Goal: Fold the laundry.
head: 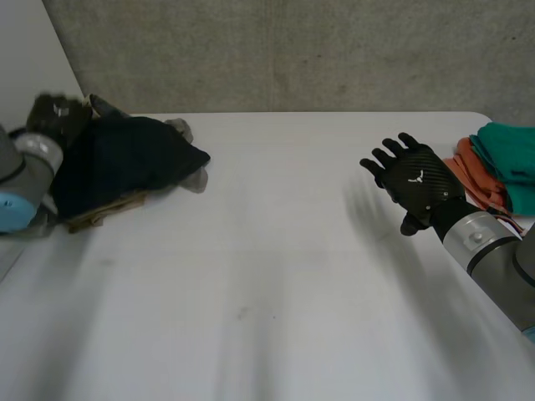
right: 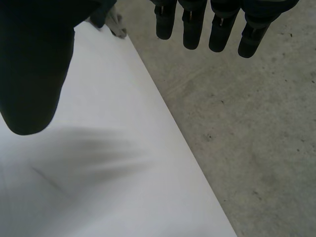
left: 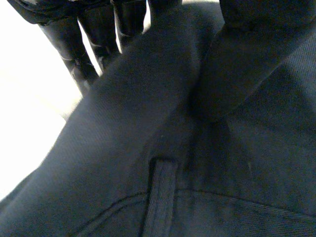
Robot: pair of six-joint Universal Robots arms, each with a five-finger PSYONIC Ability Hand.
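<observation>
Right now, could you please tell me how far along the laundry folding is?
Apparently done: a teal garment and an orange garment lie stacked at the right edge of the table. In hand: the left hand pinches a fold of the navy garment atop the unfolded pile, and the right hand hovers open above the table. Left: that whole pile, with nothing spread out yet.

this looks like a robotics lab or test room rather than anybody's home. the floor is bare grey concrete, and on it stands a plain white table (head: pixel 276 276). two machine arms with grey joints reach over it, the left arm (head: pixel 21 180) and the right arm (head: pixel 493 259). the only homely things are a heap of dark clothes (head: pixel 125 159) at one end and a neat stack of teal and orange clothes (head: pixel 506 163) at the other.
</observation>
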